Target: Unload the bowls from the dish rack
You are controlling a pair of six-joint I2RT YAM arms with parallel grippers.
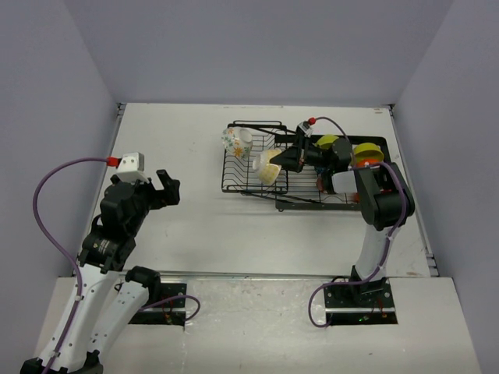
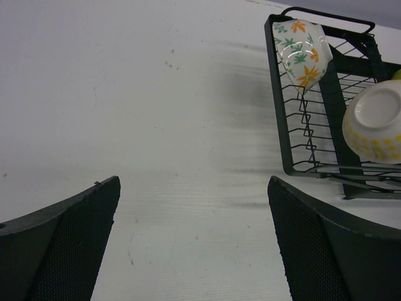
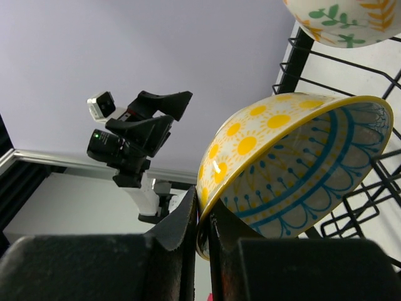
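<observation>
**Top view.** The rack (image 1: 231, 167) is seen at about 1 o'clock on the table (image 1: 187, 226). At least five bowls can be made out in it. A floral bowl (image 1: 235, 140) is propped at the rack's 10 o'clock corner, and a yellow bowl (image 1: 267, 165) is tilted near its 8 o'clock side. Two lime bowls (image 1: 327, 141) and an orange bowl (image 1: 365, 161) are at its 3 o'clock end, partly hidden by the right arm. The right gripper (image 1: 282, 161) is reached in from 3 o'clock and meets the yellow bowl. The left gripper (image 1: 168, 187) is held over bare table at 9 o'clock, well apart from the rack.

**Left wrist.** The left fingers (image 2: 69, 251) are spread wide with nothing between them. The rack's corner and both patterned bowls are seen at 2 o'clock.

**Right wrist.** The right jaws are pressed together on the yellow bowl's rim at its 7 o'clock edge, one finger inside and one outside. The bowl is tilted, with rack wires behind it. Whether it has been lifted off them cannot be told.

**Progress.** No bowl is seen outside the rack, so unloading is judged to be at its first pick. All the visible bowls are left to be taken out.
</observation>
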